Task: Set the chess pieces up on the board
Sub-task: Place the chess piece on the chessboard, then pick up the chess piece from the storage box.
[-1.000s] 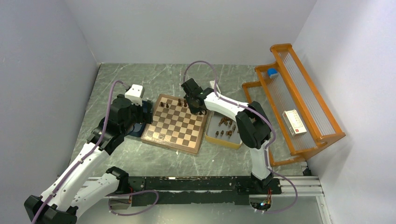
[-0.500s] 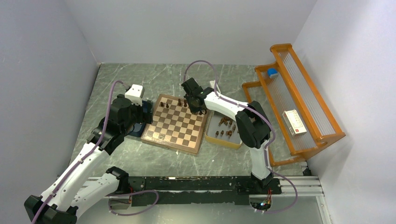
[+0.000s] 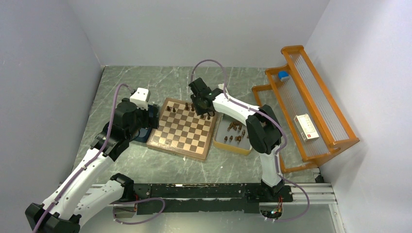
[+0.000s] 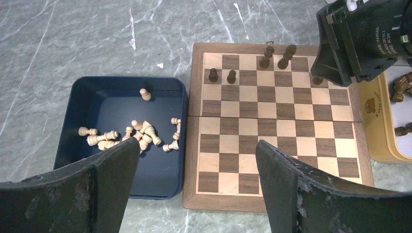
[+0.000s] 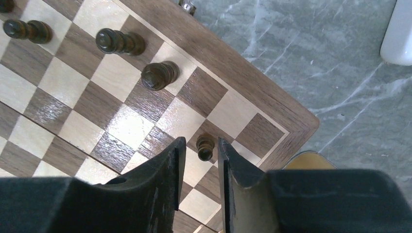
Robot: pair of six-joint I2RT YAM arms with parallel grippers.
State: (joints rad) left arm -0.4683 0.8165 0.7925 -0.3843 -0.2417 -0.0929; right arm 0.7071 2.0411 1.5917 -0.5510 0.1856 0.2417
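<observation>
The chess pieces (image 4: 266,56) were mostly seen in the tray (image 4: 384,126), few set on the board (image 4: 286,145); a pawn (image 5: 206,144) was loosely straddled by the right gripper (image 5: 200,145), the left gripper (image 4: 197,145) spread wide, empty.

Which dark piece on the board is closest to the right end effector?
The small dark brown wooden pawn standing between the right end effector's fingertips, near the chequered wooden board's corner; the other dark pieces stand farther off.

The right claw (image 5: 200,144) has loosened, and its jaws now stand slightly apart on either side of a dark pawn (image 5: 205,147) on the board (image 5: 245,77). From above, it has shifted slightly toward the far edge.
</observation>
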